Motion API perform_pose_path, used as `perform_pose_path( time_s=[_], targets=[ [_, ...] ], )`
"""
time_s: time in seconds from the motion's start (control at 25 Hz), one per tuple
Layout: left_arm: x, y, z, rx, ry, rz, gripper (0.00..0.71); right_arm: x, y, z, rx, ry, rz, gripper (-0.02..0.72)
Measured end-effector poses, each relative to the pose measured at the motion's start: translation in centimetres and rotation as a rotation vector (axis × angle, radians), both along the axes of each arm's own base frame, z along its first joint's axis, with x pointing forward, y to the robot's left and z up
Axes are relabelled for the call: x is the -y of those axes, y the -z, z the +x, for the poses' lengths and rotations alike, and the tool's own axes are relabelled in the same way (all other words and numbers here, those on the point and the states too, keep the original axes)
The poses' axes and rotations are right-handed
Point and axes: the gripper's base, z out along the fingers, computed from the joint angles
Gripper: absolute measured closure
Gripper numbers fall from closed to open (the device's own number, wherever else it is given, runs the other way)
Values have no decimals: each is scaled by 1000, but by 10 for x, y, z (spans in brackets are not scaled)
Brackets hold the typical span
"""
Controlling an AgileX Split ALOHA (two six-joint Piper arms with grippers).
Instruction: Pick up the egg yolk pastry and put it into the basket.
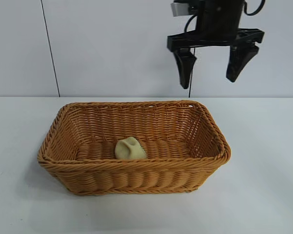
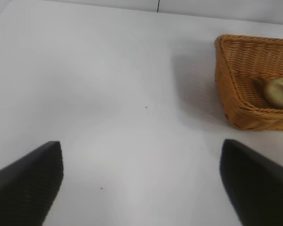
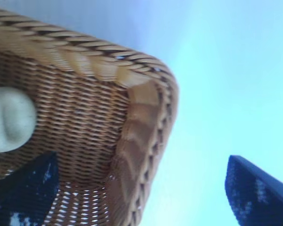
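Note:
The egg yolk pastry [image 1: 130, 148] is a pale yellow-cream lump with a dent. It lies on the floor of the orange-tan wicker basket [image 1: 205, 122], near the front wall. High above the basket's back right corner hangs my right gripper [image 1: 212, 80], open and holding nothing. Its wrist view looks down on that corner of the basket [image 3: 146, 108] and on the pastry [image 3: 9, 120]. My left gripper [image 2: 141, 183] is open over bare table, well away from the basket [image 2: 236, 84], with the pastry [image 2: 279, 92] visible inside.
The white table [image 1: 263, 195] spreads around the basket on all sides. A pale wall with a thin dark vertical seam [image 1: 51, 48] stands behind it.

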Motion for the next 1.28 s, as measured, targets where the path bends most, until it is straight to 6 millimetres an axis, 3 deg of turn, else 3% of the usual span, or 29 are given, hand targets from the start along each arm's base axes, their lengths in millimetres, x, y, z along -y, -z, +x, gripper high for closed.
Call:
perform_pose_path(
  time_s=[0.2,0.6,0.88,1.28],
  targets=[
    [0,0,0,0,0,0,15,46,0,3,-1,82,-5,43],
    [0,0,0,0,0,0,15,45,1,-4,-21,64,36,62],
    [0,0,0,0,0,0,15,43,-12,-85,-103,30,61,62],
    [0,0,0,0,0,0,15,44,-11,-236,-105,-10,59,62]
  ],
)
